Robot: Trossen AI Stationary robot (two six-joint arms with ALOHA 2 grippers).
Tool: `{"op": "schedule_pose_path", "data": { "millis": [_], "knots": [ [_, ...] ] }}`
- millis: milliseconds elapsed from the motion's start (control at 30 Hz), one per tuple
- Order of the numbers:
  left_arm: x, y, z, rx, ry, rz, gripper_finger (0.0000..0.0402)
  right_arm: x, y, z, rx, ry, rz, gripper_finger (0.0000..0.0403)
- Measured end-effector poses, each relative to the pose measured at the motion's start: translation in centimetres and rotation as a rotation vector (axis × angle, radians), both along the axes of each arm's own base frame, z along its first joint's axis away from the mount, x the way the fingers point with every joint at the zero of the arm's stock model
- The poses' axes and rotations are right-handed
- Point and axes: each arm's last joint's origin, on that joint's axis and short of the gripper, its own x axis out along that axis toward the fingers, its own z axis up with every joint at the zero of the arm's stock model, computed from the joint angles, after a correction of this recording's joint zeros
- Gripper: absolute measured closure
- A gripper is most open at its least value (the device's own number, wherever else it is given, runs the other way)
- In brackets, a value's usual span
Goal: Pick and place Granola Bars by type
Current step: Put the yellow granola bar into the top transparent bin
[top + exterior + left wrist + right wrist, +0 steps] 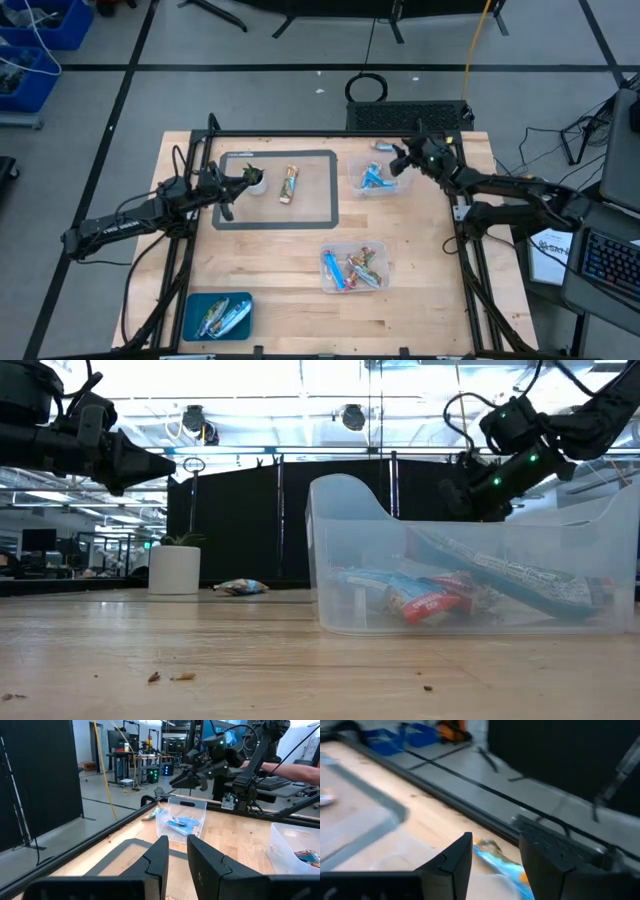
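Granola bars lie in several places. One with a brown-and-white wrapper (290, 184) is on the grey-framed mat (325, 222). Blue ones fill the far clear bin (375, 178). Mixed red, blue and orange ones fill the near clear bin (355, 268). Silvery ones are in the blue tray (217, 314). My right gripper (400, 160) hangs open above the far bin's far side. A blue-and-orange bar (495, 857) shows beyond the gap between its fingers, apart from them. My left gripper (240, 185) points level beside a white cup (256, 180). Its fingers (177, 855) stand a narrow gap apart with nothing between them.
A loose bar (383, 146) lies on the wood by the table's far edge. In the low view the near bin (470, 560) stands in front, with the cup (175, 568) and the mat's bar (240, 587) behind. Bare wood lies between the mat and the near bin.
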Motion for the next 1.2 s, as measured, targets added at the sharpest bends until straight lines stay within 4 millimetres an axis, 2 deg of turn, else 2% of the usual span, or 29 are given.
{"op": "schedule_pose_path", "data": {
  "millis": [133,467,633,1200],
  "knots": [
    [0.0,0.0,0.0,0.003,0.002,0.0,0.0325,-0.8,-1.0,-0.5,0.05,-0.013,-0.081,0.0246],
    [0.0,0.0,0.0,0.005,0.004,0.0,0.0325,-2.8,-3.1,-3.4,0.233,0.035,-0.263,0.0247],
    [0.0,0.0,0.0,0.004,0.006,0.0,0.0325,-2.8,-3.9,-4.0,0.282,-0.041,-0.203,0.0248],
    [0.0,0.0,-0.3,-0.006,0.035,0.0,0.0325,-2.6,-5.2,-6.5,0.338,-0.049,-0.174,0.0248]
  ]
}}
